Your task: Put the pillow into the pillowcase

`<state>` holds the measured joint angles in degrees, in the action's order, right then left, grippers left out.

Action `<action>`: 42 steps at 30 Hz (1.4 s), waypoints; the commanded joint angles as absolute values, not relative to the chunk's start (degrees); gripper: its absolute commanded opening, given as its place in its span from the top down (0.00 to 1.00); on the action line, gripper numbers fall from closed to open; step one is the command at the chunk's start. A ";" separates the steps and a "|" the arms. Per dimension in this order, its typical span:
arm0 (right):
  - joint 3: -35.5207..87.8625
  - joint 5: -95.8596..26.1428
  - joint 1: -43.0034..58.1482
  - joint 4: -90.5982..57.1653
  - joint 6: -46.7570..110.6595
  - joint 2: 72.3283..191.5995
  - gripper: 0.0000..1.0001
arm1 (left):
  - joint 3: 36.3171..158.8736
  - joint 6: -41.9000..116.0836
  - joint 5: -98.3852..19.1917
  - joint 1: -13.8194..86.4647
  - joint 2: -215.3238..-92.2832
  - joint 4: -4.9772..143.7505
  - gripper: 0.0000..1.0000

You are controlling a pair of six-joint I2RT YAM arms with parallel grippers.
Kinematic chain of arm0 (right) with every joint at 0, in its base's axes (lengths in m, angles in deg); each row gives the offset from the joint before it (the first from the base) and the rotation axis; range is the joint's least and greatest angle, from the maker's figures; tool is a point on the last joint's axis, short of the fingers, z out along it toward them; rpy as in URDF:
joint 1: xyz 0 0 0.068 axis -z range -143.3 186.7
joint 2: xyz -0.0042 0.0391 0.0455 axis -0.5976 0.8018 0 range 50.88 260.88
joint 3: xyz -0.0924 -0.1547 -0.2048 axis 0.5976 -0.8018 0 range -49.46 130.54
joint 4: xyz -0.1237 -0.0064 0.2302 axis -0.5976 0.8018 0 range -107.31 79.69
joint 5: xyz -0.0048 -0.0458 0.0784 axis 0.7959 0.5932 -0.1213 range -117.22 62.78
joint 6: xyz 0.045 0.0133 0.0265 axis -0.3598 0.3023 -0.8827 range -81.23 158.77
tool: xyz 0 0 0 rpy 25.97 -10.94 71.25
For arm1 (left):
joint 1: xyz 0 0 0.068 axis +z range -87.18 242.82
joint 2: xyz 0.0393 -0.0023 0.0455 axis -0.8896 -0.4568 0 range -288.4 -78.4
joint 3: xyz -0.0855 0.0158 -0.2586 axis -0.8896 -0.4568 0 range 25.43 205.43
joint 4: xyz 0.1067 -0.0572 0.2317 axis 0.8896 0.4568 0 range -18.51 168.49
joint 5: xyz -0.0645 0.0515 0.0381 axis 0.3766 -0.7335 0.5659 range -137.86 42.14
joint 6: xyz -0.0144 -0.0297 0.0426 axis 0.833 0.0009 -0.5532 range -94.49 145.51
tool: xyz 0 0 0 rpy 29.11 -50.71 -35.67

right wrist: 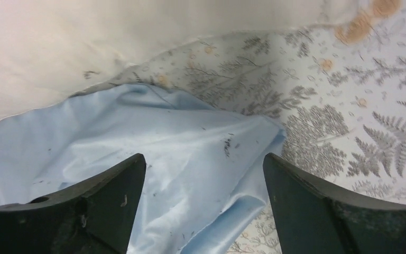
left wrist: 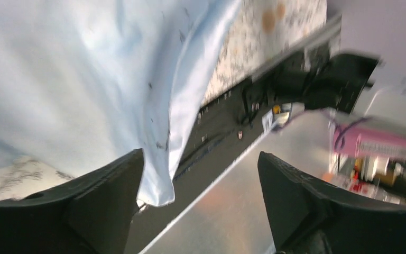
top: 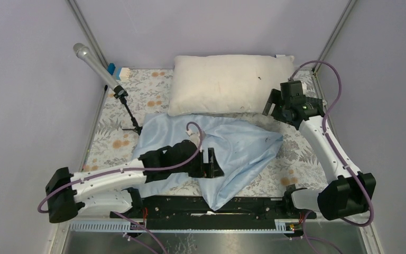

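The cream pillow (top: 227, 84) lies at the back of the table. In front of it the light-blue pillowcase (top: 232, 145) is spread flat and wrinkled, its far edge touching the pillow. One near corner reaches the black rail. My left gripper (top: 211, 164) hovers over the pillowcase's near part, open and holding nothing. In the left wrist view the pillowcase (left wrist: 84, 79) fills the upper left, and its corner hangs beside the left finger of that gripper (left wrist: 200, 156). My right gripper (top: 273, 103) is open above the pillowcase's right corner. Between its jaws (right wrist: 203, 157) show the pillowcase (right wrist: 164, 137) and pillow (right wrist: 84, 42).
A floral tablecloth (top: 137, 95) covers the table. A grey microphone (top: 92, 61) on a small black tripod (top: 133, 126) stands at the back left. A black rail (top: 254, 206) runs along the near edge between the arm bases. Metal frame posts rise at both back corners.
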<state>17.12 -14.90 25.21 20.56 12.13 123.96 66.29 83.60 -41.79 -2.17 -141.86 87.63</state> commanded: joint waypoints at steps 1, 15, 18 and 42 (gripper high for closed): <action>25.51 -18.45 21.99 15.15 16.62 128.15 0.08 | 72.27 79.97 -54.53 3.72 -138.38 94.39 0.11; 85.75 -13.45 12.54 21.50 30.07 178.02 0.00 | 87.75 70.56 -49.85 25.82 -146.63 96.90 0.01; 102.40 -12.39 10.81 25.92 31.44 188.76 0.00 | 88.41 68.58 -48.36 27.53 -147.07 97.93 0.01; 99.83 0.02 11.29 29.72 24.14 186.51 1.00 | 78.54 70.55 -49.23 28.47 -139.64 99.79 0.01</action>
<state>98.08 -7.62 10.72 21.78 24.94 194.58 78.24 70.53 -48.07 28.23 -142.10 101.88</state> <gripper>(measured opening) 0.051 0.987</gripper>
